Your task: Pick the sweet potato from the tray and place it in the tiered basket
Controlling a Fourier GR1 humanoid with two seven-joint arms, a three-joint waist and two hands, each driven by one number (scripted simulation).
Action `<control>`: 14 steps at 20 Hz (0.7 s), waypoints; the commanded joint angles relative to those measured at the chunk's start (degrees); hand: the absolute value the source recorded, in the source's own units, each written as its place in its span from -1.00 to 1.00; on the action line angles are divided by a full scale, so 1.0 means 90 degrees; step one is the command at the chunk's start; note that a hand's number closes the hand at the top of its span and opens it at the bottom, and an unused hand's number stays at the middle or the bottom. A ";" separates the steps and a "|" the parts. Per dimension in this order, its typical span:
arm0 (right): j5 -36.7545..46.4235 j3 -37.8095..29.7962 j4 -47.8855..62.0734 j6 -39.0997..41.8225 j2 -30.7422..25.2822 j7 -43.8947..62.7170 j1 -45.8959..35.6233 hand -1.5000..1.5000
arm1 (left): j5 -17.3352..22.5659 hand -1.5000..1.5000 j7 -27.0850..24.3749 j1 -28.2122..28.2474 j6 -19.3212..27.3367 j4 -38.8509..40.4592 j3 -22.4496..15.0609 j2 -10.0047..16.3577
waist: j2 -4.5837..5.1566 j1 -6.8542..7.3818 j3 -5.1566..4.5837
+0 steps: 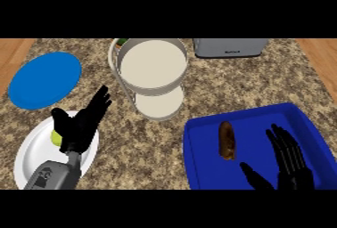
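Step in hand: the reach for the sweet potato (227,140); as I read it, nothing is gripped yet.
Sweet potato: lies lengthwise near the middle of the blue tray (204,176), left of the right hand and apart from it.
Right hand (288,168): over the tray's right half, fingers (281,142) straight and slightly spread, thumb out to the left, holding nothing.
Left hand (76,129): open with fingers spread, above the white plate (30,156) at the left.
Doing it well: bring the right hand left until the palm is over the potato's middle. Close thumb and fingers across its narrow width, not along its length. Lift clear of the tray's raised rim before swinging towards the basket.
Tiered basket (122,71): beyond the tray, to the upper left. It has two round, white-walled tiers with pale beige floors, the wider upper one overhanging the lower.
Shapes and surfaces: the potato is long, brown and rounded, so likely to roll. The tray is smooth and rectangular with rounded corners. The worktop (151,151) is speckled stone.
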 commanded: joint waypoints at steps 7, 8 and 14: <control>0.4189 -0.0731 -0.0023 0.0056 0.1572 0.2023 0.1537 -1.00 | 0.0050 0.00 0.0104 0.0039 -0.0027 -0.0195 0.0080 0.0085 | 0.0062 -0.0099 -0.0063; 0.4520 -0.0731 -0.0145 0.0147 0.1635 0.2253 0.1696 -1.00 | 0.0112 0.00 0.0217 0.0025 -0.0093 -0.0256 0.0088 0.0136 | 0.0052 -0.0096 -0.0055; 0.5818 0.0138 -0.0495 0.1255 0.1661 0.4248 0.1399 -1.00 | 0.0036 0.00 0.0202 0.0082 -0.0150 -0.0337 -0.0078 0.0080 | 0.0080 0.0155 -0.0021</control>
